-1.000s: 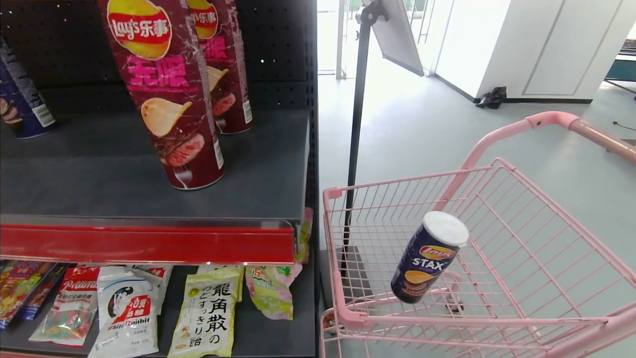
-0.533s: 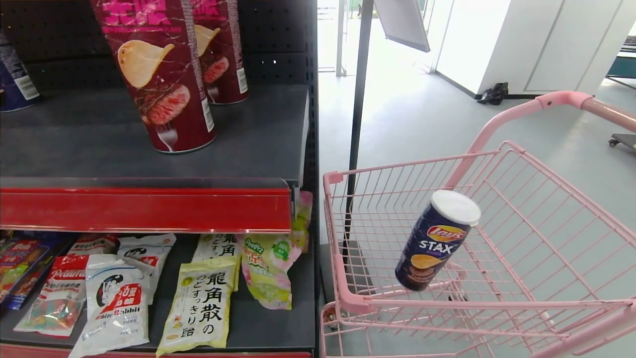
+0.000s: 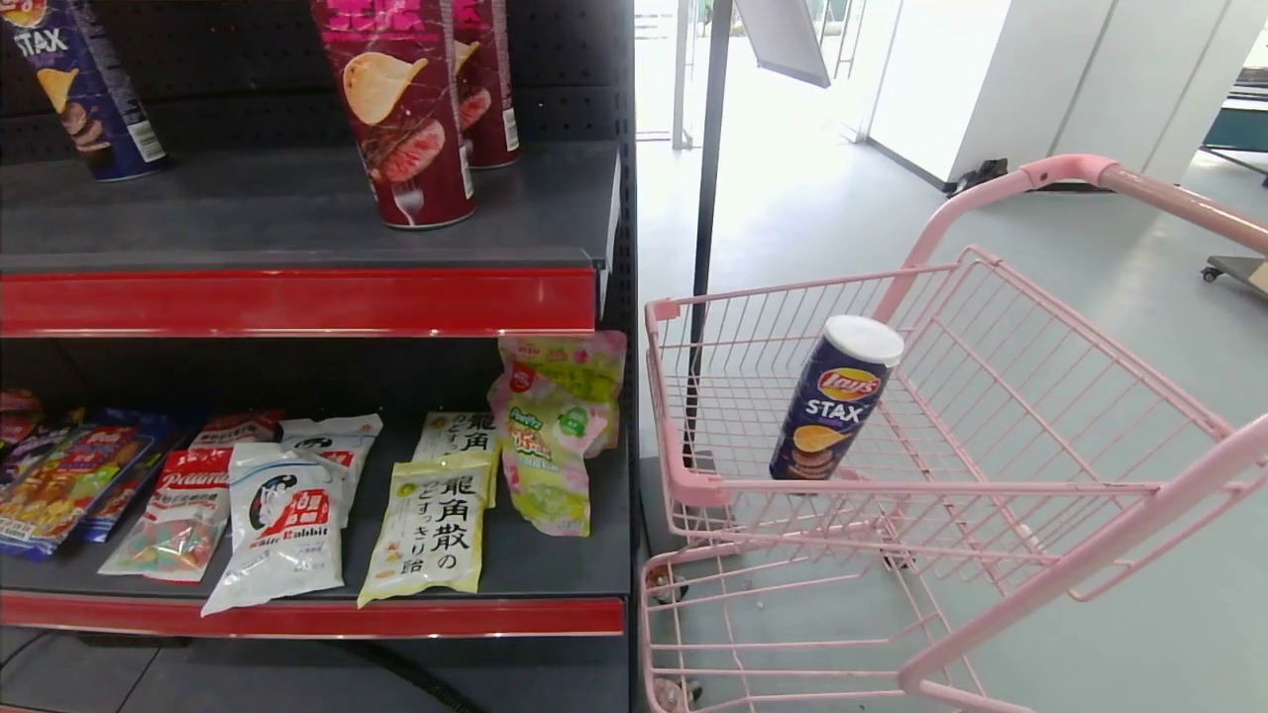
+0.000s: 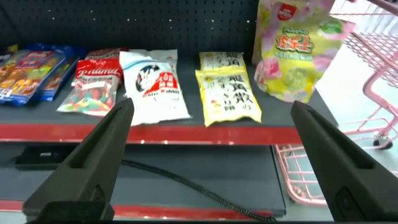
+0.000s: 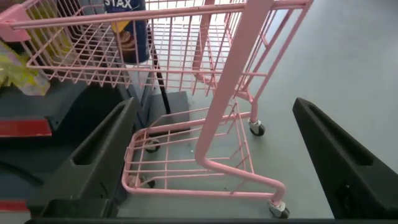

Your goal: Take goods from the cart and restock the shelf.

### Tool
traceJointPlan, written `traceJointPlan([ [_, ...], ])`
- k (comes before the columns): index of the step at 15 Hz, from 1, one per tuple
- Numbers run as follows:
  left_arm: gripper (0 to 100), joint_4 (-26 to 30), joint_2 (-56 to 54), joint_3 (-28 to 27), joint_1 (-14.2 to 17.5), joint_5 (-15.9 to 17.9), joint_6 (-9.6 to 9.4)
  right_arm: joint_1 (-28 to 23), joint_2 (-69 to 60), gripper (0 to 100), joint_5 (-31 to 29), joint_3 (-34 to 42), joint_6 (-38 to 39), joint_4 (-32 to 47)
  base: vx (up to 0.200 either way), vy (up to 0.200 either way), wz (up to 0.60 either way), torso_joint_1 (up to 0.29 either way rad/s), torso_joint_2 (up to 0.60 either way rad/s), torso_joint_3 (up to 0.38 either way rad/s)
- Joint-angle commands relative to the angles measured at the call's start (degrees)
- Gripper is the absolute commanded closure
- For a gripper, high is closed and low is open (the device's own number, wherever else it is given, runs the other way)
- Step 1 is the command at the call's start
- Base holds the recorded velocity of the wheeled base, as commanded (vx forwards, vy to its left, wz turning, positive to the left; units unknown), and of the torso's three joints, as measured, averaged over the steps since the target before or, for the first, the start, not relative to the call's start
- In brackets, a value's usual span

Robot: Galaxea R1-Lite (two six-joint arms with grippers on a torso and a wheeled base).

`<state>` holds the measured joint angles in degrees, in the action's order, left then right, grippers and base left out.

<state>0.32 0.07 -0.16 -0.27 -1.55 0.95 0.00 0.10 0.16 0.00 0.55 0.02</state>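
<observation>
- A smooth grey-green floor (image 3: 822, 228) runs back through the room, glossy where daylight falls on it.
- A white panelled wall (image 3: 991, 79) stands at the right, with a dark skirting strip (image 3: 906, 166) along its foot.
- A dark bundle (image 3: 976, 176) lies against that wall.
- A thin black pole (image 3: 705, 198) rises from the floor and carries a tilted board (image 3: 783, 40).
- Bright light comes in through a glazed doorway (image 3: 659, 59) behind.
- A low wheeled platform (image 3: 1233, 269) sits at the far right.

Layout as I see it: the shelf (image 3: 297, 302) stands to my left, with tubes (image 3: 408, 119) upright on its upper board and bags (image 3: 426, 525) lying flat on the lower one, while the cart (image 3: 941, 487) stands just right of it, a chip can (image 3: 835, 401) standing in its basket on the shelf side.
</observation>
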Motion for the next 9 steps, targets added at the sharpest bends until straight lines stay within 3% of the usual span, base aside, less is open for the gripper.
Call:
traceJointPlan([
  [1,0,0.0,0.0,0.0,0.0,0.0,0.02,0.0,0.1,0,0.0,0.0,0.0,0.0,-0.200,0.000,0.00,-0.002,0.00,0.012],
  [8,0,0.0,0.0,0.0,0.0,0.0,0.02,0.0,0.0,0,0.5,0.0,-0.1,-0.1,0.000,0.000,0.00,0.000,0.00,0.000],
  [9,0,0.0,0.0,0.0,0.0,0.0,0.02,0.0,0.0,0,3.0,-0.7,-2.6,-0.6,0.000,0.000,0.00,0.000,0.00,0.000],
])
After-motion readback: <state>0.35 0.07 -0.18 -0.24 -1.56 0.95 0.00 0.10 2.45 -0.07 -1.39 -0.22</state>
